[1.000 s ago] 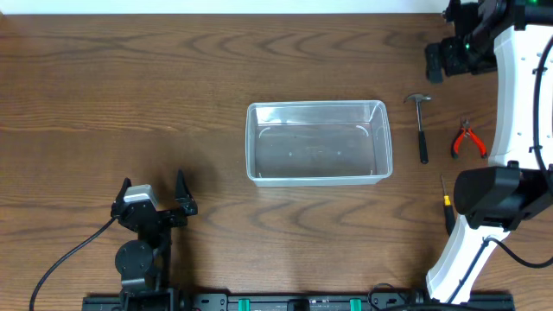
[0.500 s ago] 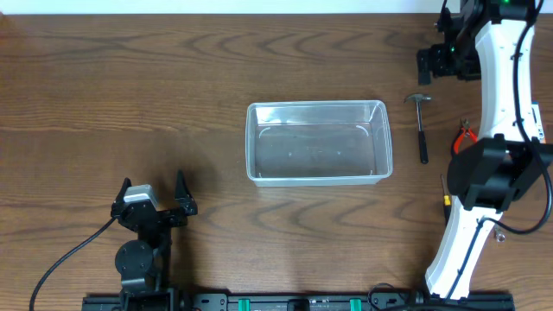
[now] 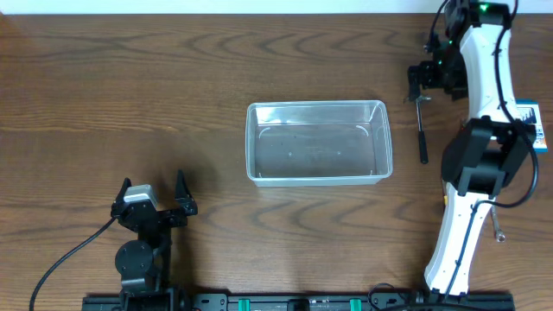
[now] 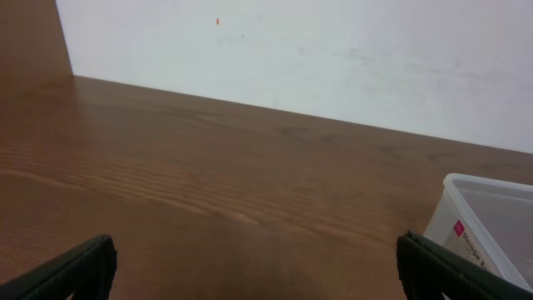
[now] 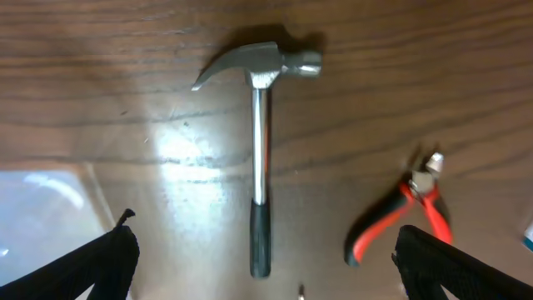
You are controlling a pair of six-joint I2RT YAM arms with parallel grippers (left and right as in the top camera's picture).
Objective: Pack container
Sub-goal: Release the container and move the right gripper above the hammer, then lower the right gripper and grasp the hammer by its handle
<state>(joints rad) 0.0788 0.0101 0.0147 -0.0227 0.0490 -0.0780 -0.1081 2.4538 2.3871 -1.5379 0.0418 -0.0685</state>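
Observation:
The clear plastic container point(image 3: 318, 104) stands empty in the middle of the table; its corner shows in the left wrist view point(image 4: 487, 218) and in the right wrist view point(image 5: 42, 218). My right gripper point(image 3: 429, 78) is open and empty, hovering over the head end of a small hammer point(image 3: 422, 138). In the right wrist view the hammer point(image 5: 260, 167) lies between my open fingers point(image 5: 275, 268), head far, black grip near. Red-handled pliers point(image 5: 408, 208) lie to its right. My left gripper point(image 3: 154, 200) is open and empty at the front left point(image 4: 254, 277), apart from the container.
A small blue-and-white box point(image 3: 528, 118) lies at the right edge, partly behind the right arm. The arm hides the pliers and other small tools in the overhead view. A white wall stands behind the table.
My right gripper has moved left and slightly forward from the back right corner to over the hammer's head. The left arm and the container have not moved.

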